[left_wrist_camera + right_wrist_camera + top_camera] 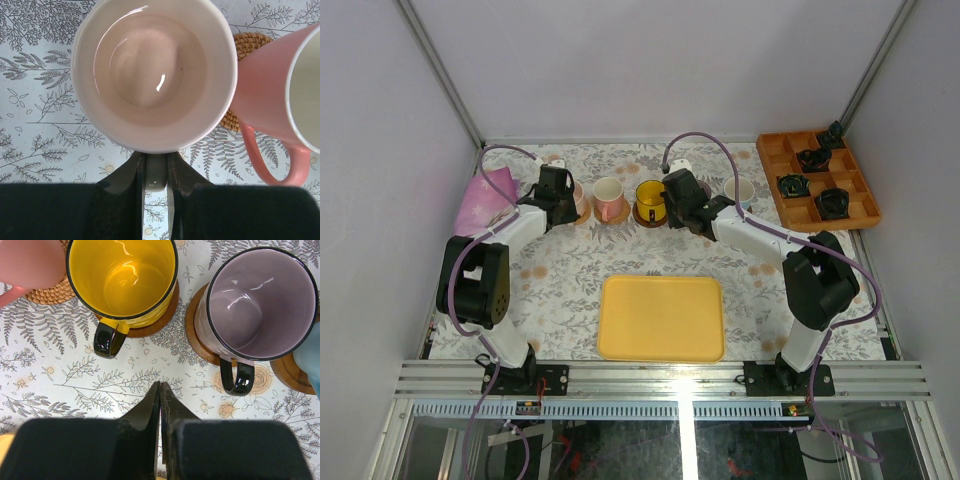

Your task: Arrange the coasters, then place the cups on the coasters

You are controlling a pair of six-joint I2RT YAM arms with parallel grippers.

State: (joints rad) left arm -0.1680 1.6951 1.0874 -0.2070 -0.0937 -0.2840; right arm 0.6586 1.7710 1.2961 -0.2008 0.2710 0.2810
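Nearest, the yellow tray (660, 318) lies flat by the table's near edge. Beyond it, the right gripper (160, 387), fingers pressed together on nothing, hovers before the yellow cup (122, 277) and purple cup (260, 300), each on a dark coaster (159, 322). The left gripper (156, 157) pinches the handle of a pale cup (152, 75). A woven coaster (250, 42) peeks out beside it; which cup it lies under is unclear. Far right, the orange tray (777, 152) holds black items, too small to identify.
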